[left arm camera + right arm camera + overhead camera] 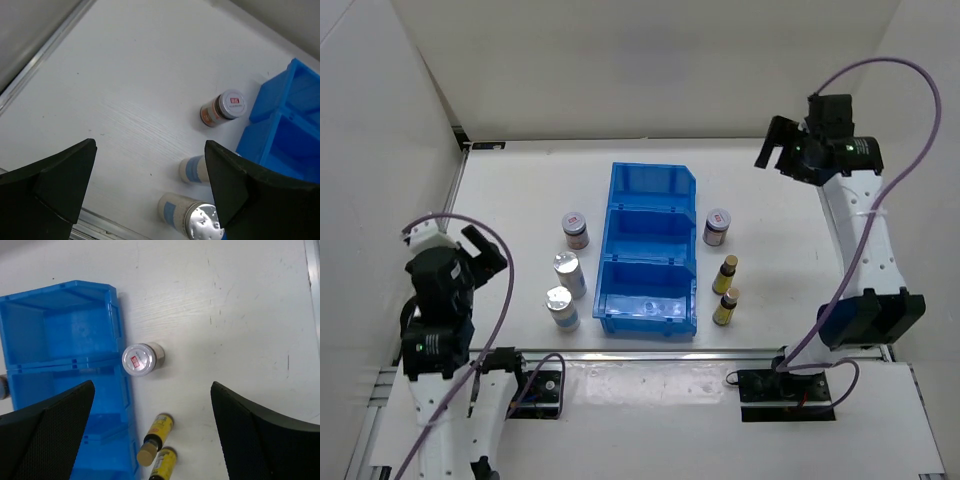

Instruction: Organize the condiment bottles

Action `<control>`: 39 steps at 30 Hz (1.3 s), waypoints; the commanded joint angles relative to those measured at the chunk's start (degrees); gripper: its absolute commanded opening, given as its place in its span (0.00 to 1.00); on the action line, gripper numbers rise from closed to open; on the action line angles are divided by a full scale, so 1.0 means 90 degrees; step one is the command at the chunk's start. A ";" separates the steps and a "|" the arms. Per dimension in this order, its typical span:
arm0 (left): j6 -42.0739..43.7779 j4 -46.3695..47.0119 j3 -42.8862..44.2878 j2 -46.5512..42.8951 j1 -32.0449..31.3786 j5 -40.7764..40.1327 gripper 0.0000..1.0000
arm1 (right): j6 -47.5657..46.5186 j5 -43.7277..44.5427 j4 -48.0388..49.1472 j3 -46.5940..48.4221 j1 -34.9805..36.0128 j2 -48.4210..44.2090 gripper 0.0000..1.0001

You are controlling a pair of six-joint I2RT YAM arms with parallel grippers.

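White table, matte, with fine grain lines and a few dark specks showing in the wrist views. White panels close it in on three sides. The back wall meets the surface beyond the bin's far end. A metal rail runs along the near edge, just past the bin's near end.

We take the blue bin as our landmark. It sits mid-table, with three compartments in a row from near to far.

Left of the bin:
- A white-lidded jar stands level with the middle compartment, apart from the wall.
- A silver-topped cylinder stands close beside the near compartment.
- A second cylinder stands just nearer than the first.

Right of the bin:
- A second jar stands just beside the middle compartment.
- A far amber bottle and a near amber bottle stand beside the near compartment, one behind the other. Both appear upright.

The left gripper hangs well to the left of the bin, level with its near half. Its fingers are spread wide and hold nothing.

The right gripper hangs to the right of the bin and beyond its far end. It is also spread wide and empty.
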 commanded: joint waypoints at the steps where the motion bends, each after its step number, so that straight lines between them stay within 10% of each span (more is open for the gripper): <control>1: 0.0030 -0.0226 0.0182 0.0679 -0.0050 0.0756 1.00 | -0.0573 0.1111 -0.0242 0.0437 0.0405 0.0693 1.00; 18: 0.0547 0.0184 0.0251 0.2643 -0.0177 0.1206 1.00 | -0.0730 0.0312 0.0550 0.0388 0.1216 0.3017 1.00; 39: 0.0371 0.0497 -0.0227 0.2828 -0.0236 0.0981 1.00 | -0.0495 0.0185 -0.0339 0.0400 0.1617 0.4220 0.73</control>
